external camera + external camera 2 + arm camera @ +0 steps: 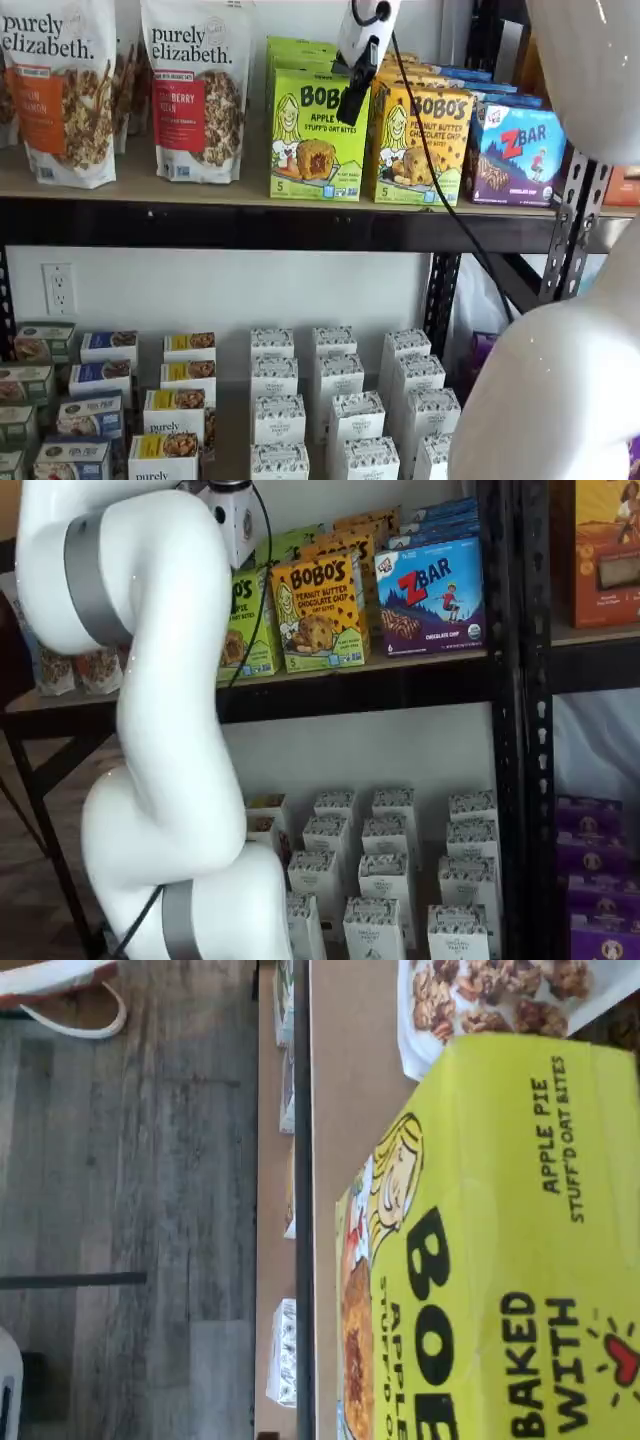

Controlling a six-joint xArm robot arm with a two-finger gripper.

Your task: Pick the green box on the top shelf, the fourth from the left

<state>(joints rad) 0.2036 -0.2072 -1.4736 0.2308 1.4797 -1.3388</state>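
Observation:
The green box (308, 135) stands upright on the top shelf (140, 186), a lime-green Bobo's Apple Pie box between a granola bag and a yellow-orange box. It fills much of the wrist view (500, 1260), close below the camera. In a shelf view (246, 620) my arm half hides it. My gripper (353, 106) hangs in front of the box's upper right corner. Only a white body and one black finger show, so I cannot tell whether it is open or shut. No box is seen held.
A yellow-orange Bobo's box (420, 140) and a blue ZBar box (518, 150) stand right of the green box. Purely Elizabeth granola bags (195, 90) stand to its left. Small white boxes (330, 400) fill the lower shelf. My white arm (570, 350) blocks the right foreground.

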